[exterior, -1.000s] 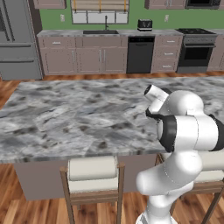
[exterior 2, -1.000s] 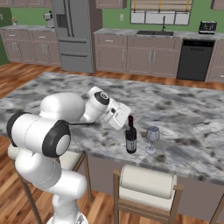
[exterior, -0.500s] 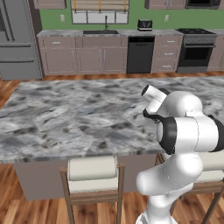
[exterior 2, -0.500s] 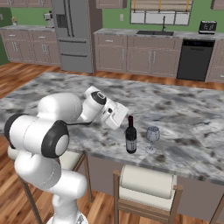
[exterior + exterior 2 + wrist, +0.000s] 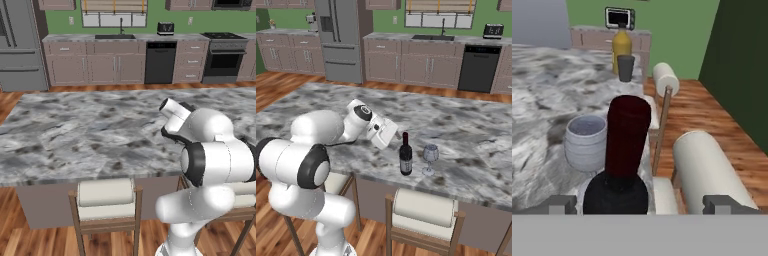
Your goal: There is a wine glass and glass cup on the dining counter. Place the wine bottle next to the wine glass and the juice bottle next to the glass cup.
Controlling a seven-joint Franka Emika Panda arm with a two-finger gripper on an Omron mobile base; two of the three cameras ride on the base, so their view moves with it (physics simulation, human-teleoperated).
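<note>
On the dining counter (image 5: 466, 125) in the right base view, the gripper (image 5: 392, 141) is hanging just left of the wine bottle (image 5: 405, 155), close to its neck but apart from it. The bottle is standing upright near the counter's front edge, with the wine glass (image 5: 429, 158) standing just beside it on the right. A cushioned stool (image 5: 425, 210) is sitting below them. In the hand view, the fingertips (image 5: 558, 204) are spreading wide on either side of the bottle's shoulders, gripping nothing, while the dark red capsule is rising between them. Farther along the counter, the juice bottle (image 5: 622, 49) is standing just behind a glass cup (image 5: 626, 68).
</note>
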